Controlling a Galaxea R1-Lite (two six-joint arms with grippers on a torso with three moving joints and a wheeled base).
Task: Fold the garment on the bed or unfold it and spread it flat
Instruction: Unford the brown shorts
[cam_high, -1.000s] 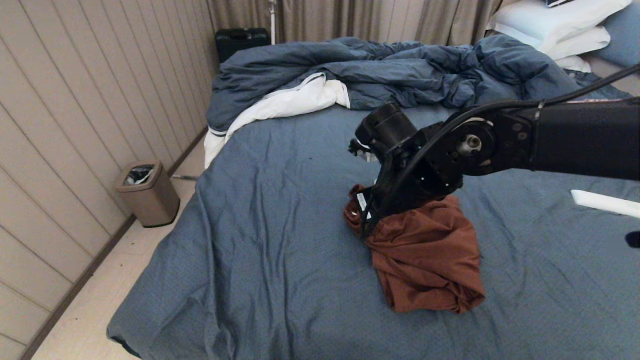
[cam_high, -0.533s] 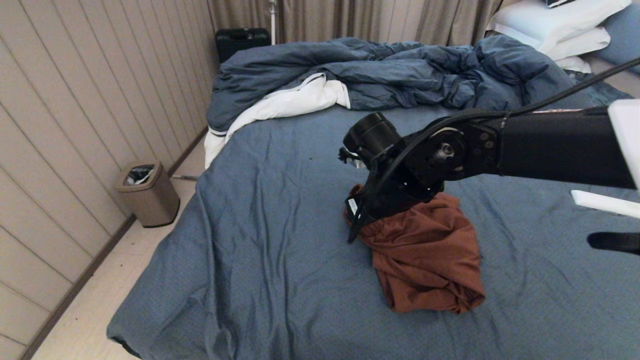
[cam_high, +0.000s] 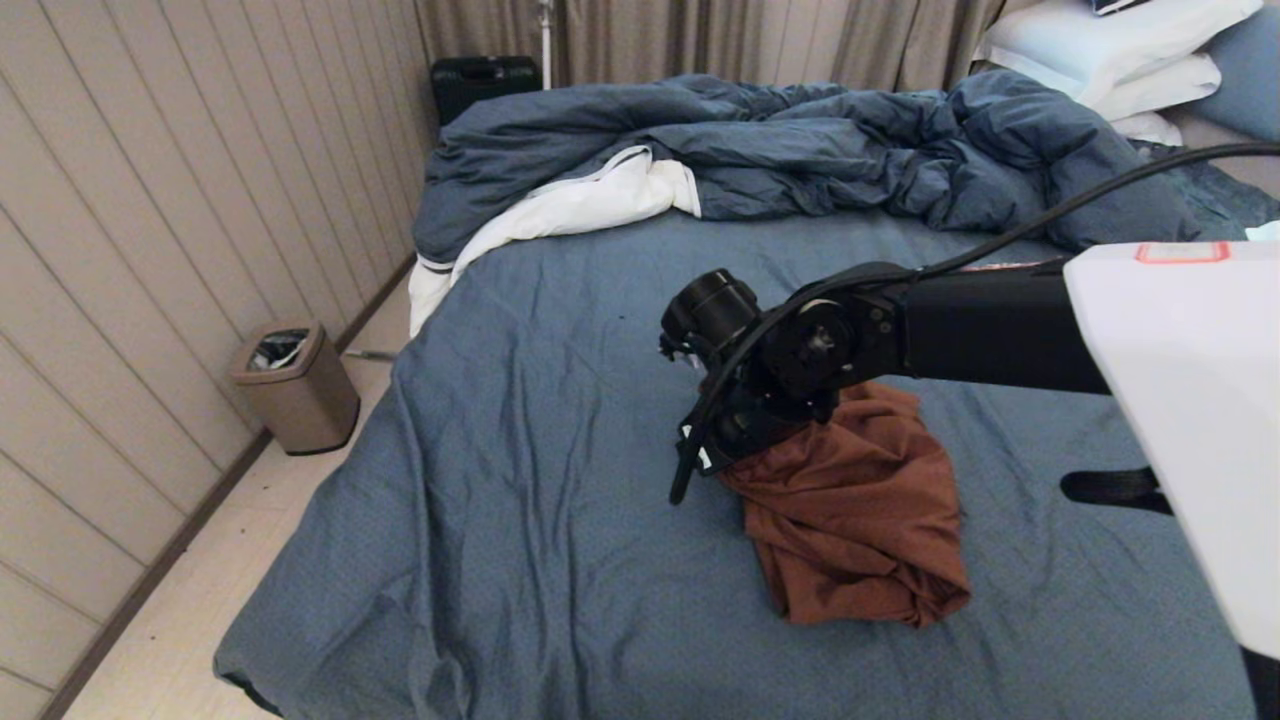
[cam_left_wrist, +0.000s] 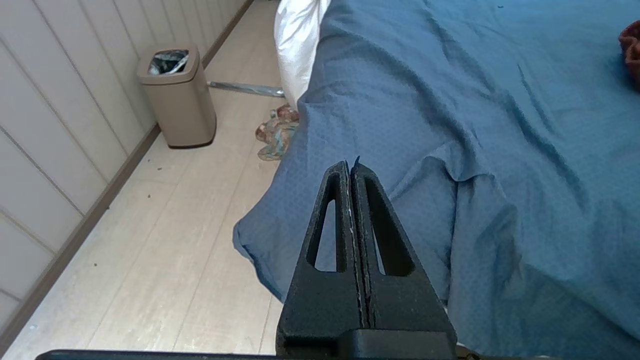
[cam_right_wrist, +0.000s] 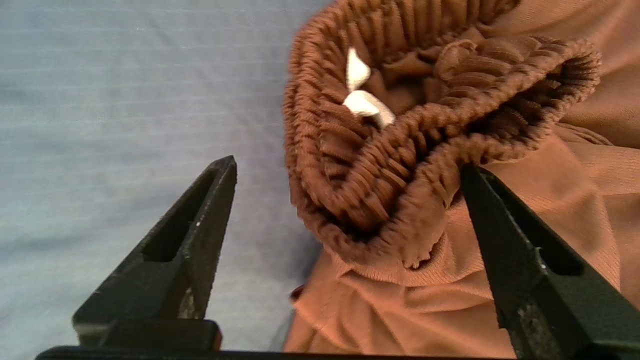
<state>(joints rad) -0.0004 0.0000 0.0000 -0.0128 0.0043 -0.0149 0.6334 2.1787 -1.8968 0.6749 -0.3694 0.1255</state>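
Rust-brown garment (cam_high: 860, 520) crumpled in heap mid-bed (cam_high: 520, 480), gathered waistband (cam_right_wrist: 400, 165) bunched, white drawstring showing.

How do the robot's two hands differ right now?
The left hand is shut, hanging near the bed's corner, far from the garment. The right hand is open, its fingers either side of the garment's bunched waistband. Both are black with slotted, tapering fingers.
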